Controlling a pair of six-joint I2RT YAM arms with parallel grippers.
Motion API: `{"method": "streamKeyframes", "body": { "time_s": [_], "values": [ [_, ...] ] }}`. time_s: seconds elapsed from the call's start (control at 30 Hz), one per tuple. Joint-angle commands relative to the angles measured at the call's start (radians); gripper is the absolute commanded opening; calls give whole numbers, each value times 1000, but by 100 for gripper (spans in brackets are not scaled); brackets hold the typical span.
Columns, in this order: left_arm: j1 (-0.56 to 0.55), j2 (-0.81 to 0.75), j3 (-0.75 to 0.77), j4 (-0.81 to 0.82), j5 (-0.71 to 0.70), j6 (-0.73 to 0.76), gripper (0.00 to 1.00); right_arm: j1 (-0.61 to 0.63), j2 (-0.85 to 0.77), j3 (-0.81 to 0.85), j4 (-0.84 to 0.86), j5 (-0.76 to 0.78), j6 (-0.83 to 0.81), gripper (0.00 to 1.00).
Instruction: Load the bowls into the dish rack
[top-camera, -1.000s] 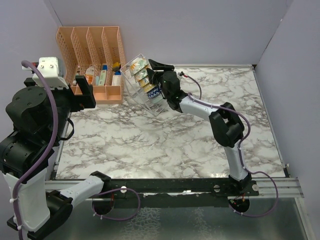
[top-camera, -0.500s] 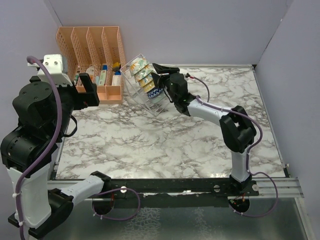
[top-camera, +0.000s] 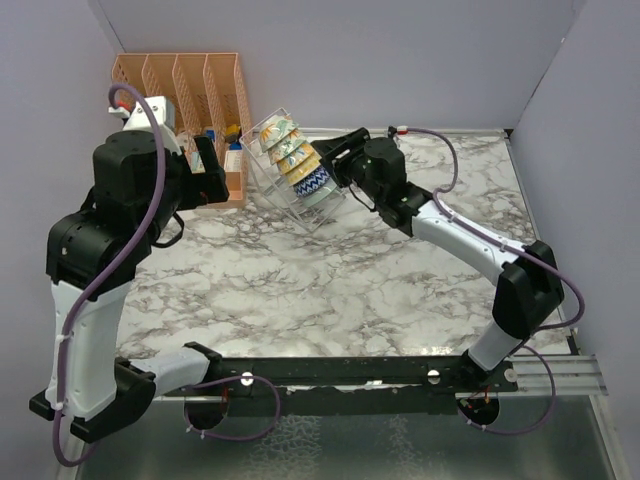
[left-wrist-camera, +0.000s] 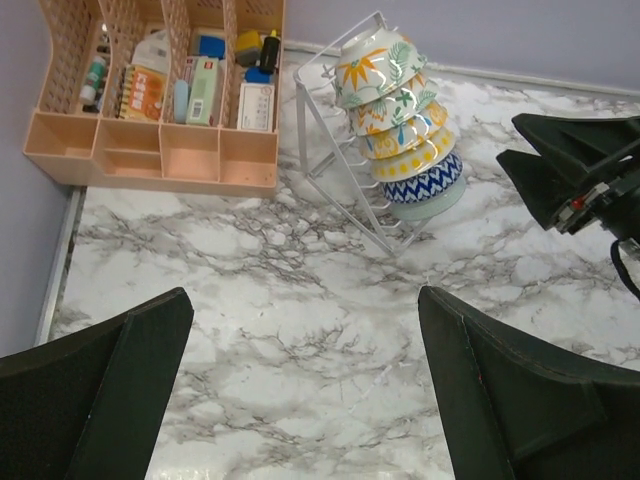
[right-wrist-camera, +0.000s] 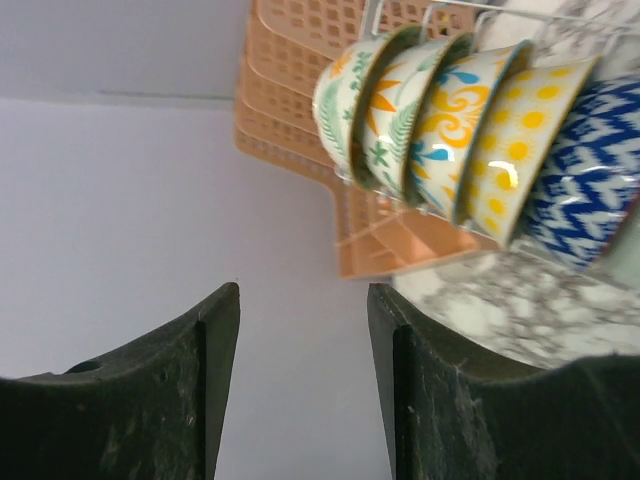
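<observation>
Several bowls (top-camera: 298, 166) stand on edge in a row in the wire dish rack (top-camera: 262, 172) at the back of the marble table; the plain teal one (left-wrist-camera: 438, 203) is at the near end. They also show in the left wrist view (left-wrist-camera: 395, 100) and the right wrist view (right-wrist-camera: 470, 120). My right gripper (top-camera: 331, 168) is open and empty, just right of the rack, apart from the bowls. It shows in its own view (right-wrist-camera: 302, 295) and the left wrist view (left-wrist-camera: 560, 170). My left gripper (top-camera: 205, 172) is open and empty, held high over the table's left (left-wrist-camera: 303, 300).
An orange slotted organizer (top-camera: 185, 95) with small bottles and packets stands left of the rack, against the back wall; it shows in the left wrist view (left-wrist-camera: 160, 150) and behind the bowls in the right wrist view (right-wrist-camera: 300, 100). Walls close the left, back and right.
My right gripper has drawn back to the right, away from the bowls, and its arm has pulled in. My left arm has dipped and swung right, toward the organizer.
</observation>
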Motion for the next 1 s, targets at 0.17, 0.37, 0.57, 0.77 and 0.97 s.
{"method": "streamKeyframes", "body": {
  "time_s": [0.17,0.37,0.57,0.77,0.97],
  "values": [
    [-4,16,-165,63,-38,-177,99,-12,-186,43,-500,-14,-628,55],
    [-4,5,-249,165,-118,-207,99,-13,-264,79,-682,44,-865,60],
    [-4,5,-329,227,-154,-219,99,-13,-335,41,-770,83,-950,66],
    [-5,21,-379,238,-182,-241,99,-12,-379,-1,-768,59,-954,68],
    [-5,86,-345,240,-187,-195,99,-12,-349,43,-799,90,-980,78]
  ]
}}
